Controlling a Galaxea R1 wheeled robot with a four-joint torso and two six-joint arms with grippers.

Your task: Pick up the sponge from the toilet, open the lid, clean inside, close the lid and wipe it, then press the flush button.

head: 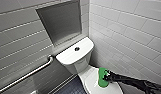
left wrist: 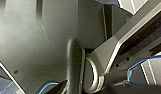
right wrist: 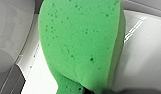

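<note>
The sponge [head: 102,78] stands on edge over the closed lid [head: 91,81] of the toilet [head: 73,56], clamped between the jaws of the right gripper [head: 107,77]. Whether it touches the lid is hard to tell. Up close the sponge [right wrist: 81,42] hides the fingertips. The toilet's front is cut off, and the flush button [head: 77,49] sits behind on the tank
</note>
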